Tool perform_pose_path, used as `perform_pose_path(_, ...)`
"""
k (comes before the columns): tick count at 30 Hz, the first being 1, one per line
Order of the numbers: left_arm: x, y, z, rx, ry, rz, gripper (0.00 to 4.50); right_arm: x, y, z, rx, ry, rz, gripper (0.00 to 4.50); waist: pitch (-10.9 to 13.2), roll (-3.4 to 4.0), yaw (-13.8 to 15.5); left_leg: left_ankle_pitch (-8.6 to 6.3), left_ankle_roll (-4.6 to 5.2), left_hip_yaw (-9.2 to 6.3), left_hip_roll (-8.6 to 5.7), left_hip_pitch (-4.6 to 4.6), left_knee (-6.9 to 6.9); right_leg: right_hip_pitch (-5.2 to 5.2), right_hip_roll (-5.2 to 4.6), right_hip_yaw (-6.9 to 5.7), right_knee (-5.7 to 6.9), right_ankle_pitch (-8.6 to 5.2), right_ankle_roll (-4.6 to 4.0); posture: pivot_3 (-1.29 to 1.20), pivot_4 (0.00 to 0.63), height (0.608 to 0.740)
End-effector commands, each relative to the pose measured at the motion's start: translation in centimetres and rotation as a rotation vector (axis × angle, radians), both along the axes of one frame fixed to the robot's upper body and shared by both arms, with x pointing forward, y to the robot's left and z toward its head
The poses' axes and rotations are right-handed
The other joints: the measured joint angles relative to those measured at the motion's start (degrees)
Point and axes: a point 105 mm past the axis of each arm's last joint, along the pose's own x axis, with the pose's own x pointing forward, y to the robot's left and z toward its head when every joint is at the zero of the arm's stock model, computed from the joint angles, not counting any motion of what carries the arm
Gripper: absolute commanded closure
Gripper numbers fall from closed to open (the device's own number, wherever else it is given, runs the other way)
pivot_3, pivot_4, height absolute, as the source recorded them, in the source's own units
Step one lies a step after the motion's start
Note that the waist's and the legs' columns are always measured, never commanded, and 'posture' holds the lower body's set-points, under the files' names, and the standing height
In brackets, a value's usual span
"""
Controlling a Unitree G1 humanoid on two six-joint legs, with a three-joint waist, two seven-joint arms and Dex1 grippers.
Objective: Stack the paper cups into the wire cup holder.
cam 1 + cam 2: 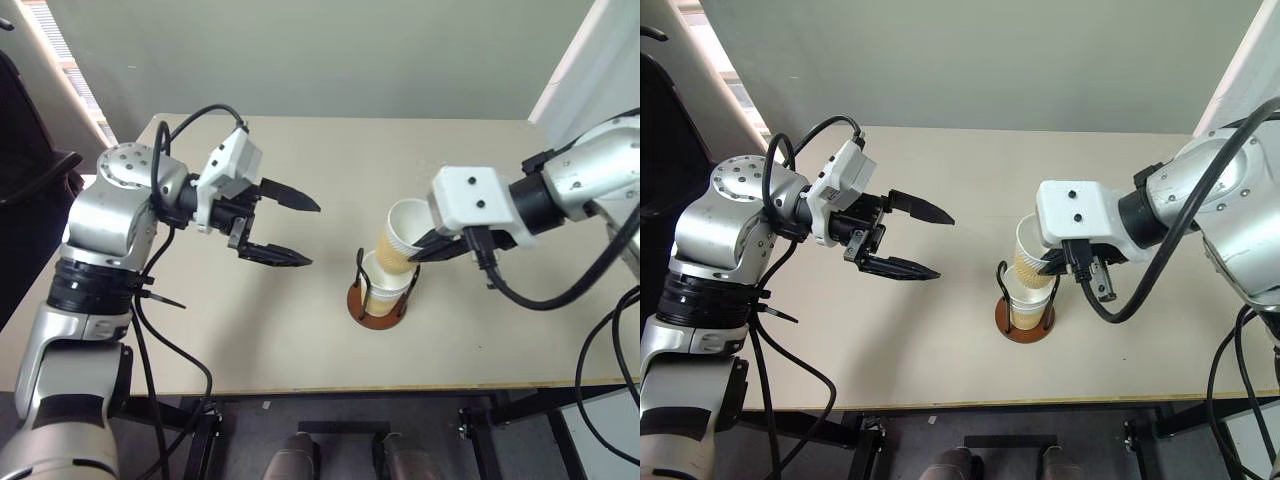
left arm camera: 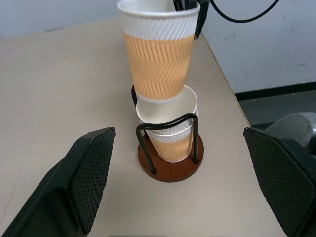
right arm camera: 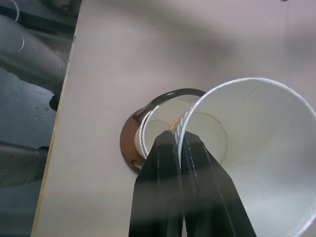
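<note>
— What kind of room?
— Lab or test room, looks like. Plain beige table (image 1: 300,330) on a black metal frame (image 1: 480,425), bare grey-green wall (image 1: 300,50) behind, grey floor (image 1: 340,415).
— Anything else?
— Loose black cables (image 1: 560,290) hanging off the arms, and a bright window strip (image 1: 70,70) at the left.

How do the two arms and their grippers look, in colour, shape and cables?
Both arms have silver-grey metal segments with black joints. Each wrist carries a white boxy housing. The left gripper and the right gripper each have two black tapered fingers; the left pads are finely textured. Loose black cables loop along both arms.
</note>
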Motion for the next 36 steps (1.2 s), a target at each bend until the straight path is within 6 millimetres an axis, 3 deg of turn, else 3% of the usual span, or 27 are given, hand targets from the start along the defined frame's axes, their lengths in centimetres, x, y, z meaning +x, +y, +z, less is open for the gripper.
perform_pose_path(1,-0.6,-0.1,1.2,-0.014,-0.047,-0.016,0.0,-0.2,0.3,-0.4,-0.019,-0.014,0.027,4.45,0.0,0.0,0.0,0.0,0.0,0.0,0.0,0.0,0.01,0.0,0.0,0.0,0.01,0.0,0.0,0.0,0.15,0.74)
perform_pose_path(9,-0.6,-0.2,1.0,-0.004,-0.047,-0.014,0.0,1.6,0.7,-2.2,-0.094,-0.059,0.023,4.45,0.0,0.0,-0.1,0.01,-0.01,-0.01,0.01,0.01,0.0,-0.01,0.0,-0.01,0.04,0.02,0.01,0.0,0.15,0.74)
perform_pose_path(10,-0.6,-0.2,0.9,-0.003,-0.047,-0.013,0.0,1.8,0.7,-2.3,-0.102,-0.068,0.023,4.27,0.0,0.0,-0.1,0.01,-0.01,-0.02,0.01,0.01,0.0,-0.01,0.0,-0.01,0.04,0.02,0.02,0.0,0.15,0.74)
perform_pose_path(16,-0.5,-0.1,0.8,0.005,-0.044,-0.006,0.0,2.0,2.3,0.9,0.04,-0.082,0.013,2.46,0.0,0.0,-0.3,0.02,-0.02,-0.01,0.01,0.01,-0.01,-0.04,0.01,-0.01,0.04,0.03,0.01,0.0,0.15,0.74)
perform_pose_path(21,-0.7,0.1,0.8,0.01,-0.036,-0.001,0.0,1.0,1.4,5.4,0.21,-0.071,-0.039,0.76,0.0,0.0,-0.1,0.12,-0.21,-0.02,0.0,-0.03,-0.06,-0.06,0.01,-0.02,-0.01,-0.07,-0.15,0.0,0.15,0.74)
perform_pose_path(26,0.2,1.6,1.5,-0.021,-0.051,0.091,0.0,1.2,-2.0,8.8,0.448,-0.027,-0.209,0.76,0.0,-0.01,0.0,0.21,-0.49,0.02,-0.02,-0.04,-0.05,-0.03,0.01,0.02,-0.07,-0.15,-0.25,0.0,0.15,0.74)
perform_pose_path(29,1.0,2.4,2.6,-0.099,-0.057,0.18,0.0,1.2,-2.8,10.1,0.603,0.036,-0.27,0.76,0.0,-0.01,-0.1,0.2,-0.51,0.01,-0.01,-0.02,-0.08,-0.06,0.01,0.02,-0.02,-0.16,-0.25,0.0,0.15,0.74)
perform_pose_path(32,1.3,3.7,3.7,-0.174,-0.039,0.258,0.0,1.0,-3.1,9.7,0.673,0.079,-0.263,0.76,0.0,-0.01,-0.2,0.2,-0.49,0.01,0.0,0.01,-0.23,-0.12,0.03,0.02,0.05,-0.16,-0.25,0.0,0.15,0.74)
perform_pose_path(36,1.7,5.0,3.5,-0.201,-0.014,0.333,0.0,1.7,-3.9,7.6,0.708,0.089,-0.319,0.76,0.0,0.0,-0.2,0.23,-0.54,0.0,0.04,0.05,-0.27,-0.13,0.08,0.03,0.09,-0.15,-0.24,0.0,0.15,0.74)
